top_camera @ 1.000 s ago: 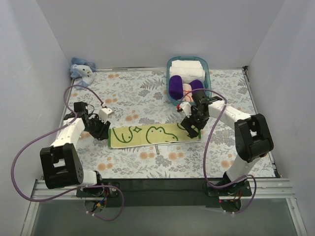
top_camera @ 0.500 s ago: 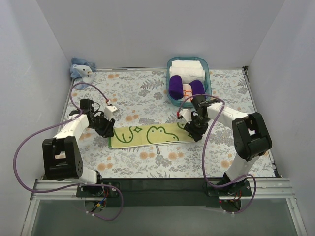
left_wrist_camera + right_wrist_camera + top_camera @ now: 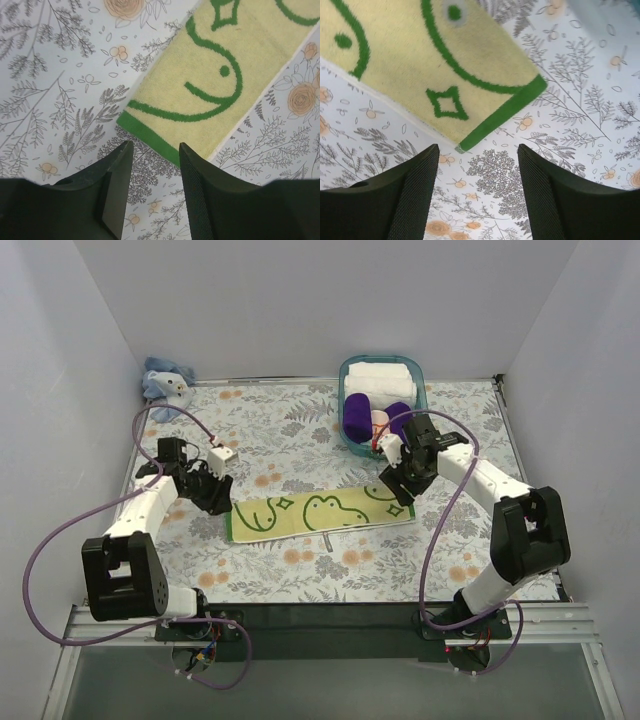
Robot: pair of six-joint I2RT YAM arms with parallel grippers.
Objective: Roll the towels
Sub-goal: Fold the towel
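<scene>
We see the yellow-green towel (image 3: 322,513) lying flat and stretched out on the floral worktop (image 3: 300,445), filling the stretch between our two hands, with its dark green swirls and small diamond marks facing up. The left hand (image 3: 212,494) is at one short end of the towel. In the left wrist view its two fingers (image 3: 117,175) stand spread, with nothing gripped between them, and the towel's green-edged end runs slantwise just ahead of the fingertips. One corner of that end lies just past the tip on the left of the view. We cannot tell whether the tips touch the cloth or the worktop. The right hand (image 3: 400,483) is at the opposite short end, its fingers (image 3: 417,195) also spread wide and holding nothing. The green-edged end lies just ahead of them, and its near corner points into the gap between the tips, a little short of them. The towel looks unrolled along its whole length — both ends lie flat, with no curl that we can make out. The light blue towel (image 3: 166,381) is bunched in a heap far beyond the left hand, in the corner where the worktop meets the walls. Just beyond the right hand stands a teal basket (image 3: 424,390), which holds white folded towels (image 3: 380,375) at its far end and purple rolls (image 3: 356,417) nearer the hand.
</scene>
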